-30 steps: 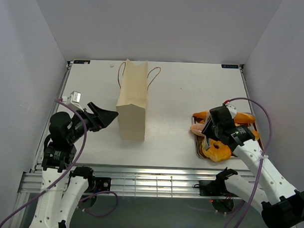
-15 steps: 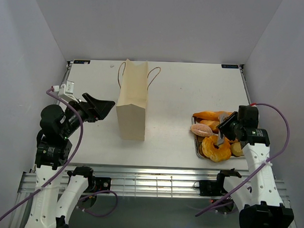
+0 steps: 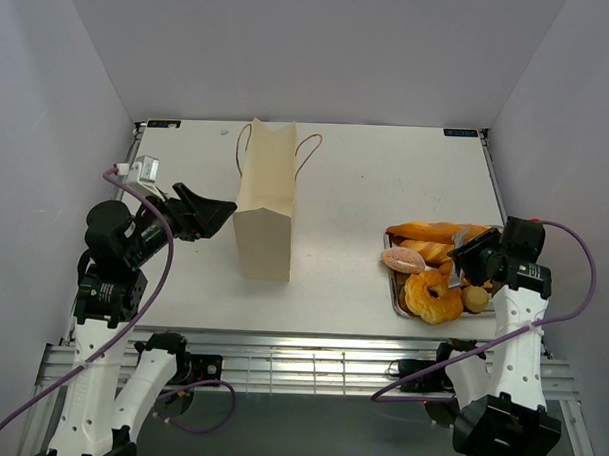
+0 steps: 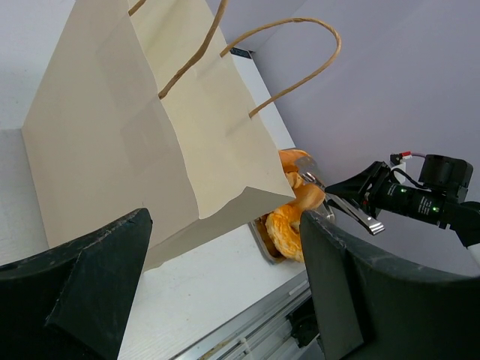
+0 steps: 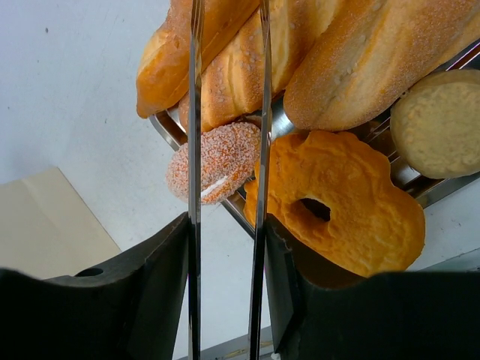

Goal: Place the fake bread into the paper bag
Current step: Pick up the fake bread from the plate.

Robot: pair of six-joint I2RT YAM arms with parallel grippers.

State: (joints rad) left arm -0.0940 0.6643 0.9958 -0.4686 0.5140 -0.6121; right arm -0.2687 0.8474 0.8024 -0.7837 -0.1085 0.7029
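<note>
The tan paper bag point(image 3: 265, 212) stands upright left of centre; it fills the left wrist view point(image 4: 135, 127). My left gripper point(image 3: 213, 213) is open and empty just left of the bag, fingers point(image 4: 375, 300) spread wide. The fake bread lies in a silver tray point(image 3: 392, 291) at the right: a baguette point(image 3: 434, 232), a ridged loaf point(image 5: 240, 67), a pinkish round bun point(image 5: 217, 161) on the tray's left rim, a ring bun point(image 5: 337, 202) and a pale round bun point(image 5: 439, 124). My right gripper point(image 3: 481, 256) is shut on long metal tongs point(image 5: 195, 112), whose blades reach over the pinkish bun and loaf.
White enclosure walls stand on three sides. The table's front rail runs along the near edge. The tray sits near the right front corner. The bag's cord handles point(image 3: 309, 148) stick out at its top.
My right arm has swung back to the right, from over the tray's left part to its right side, with the tongs still in it. My left arm has shifted only slightly beside the bag.
</note>
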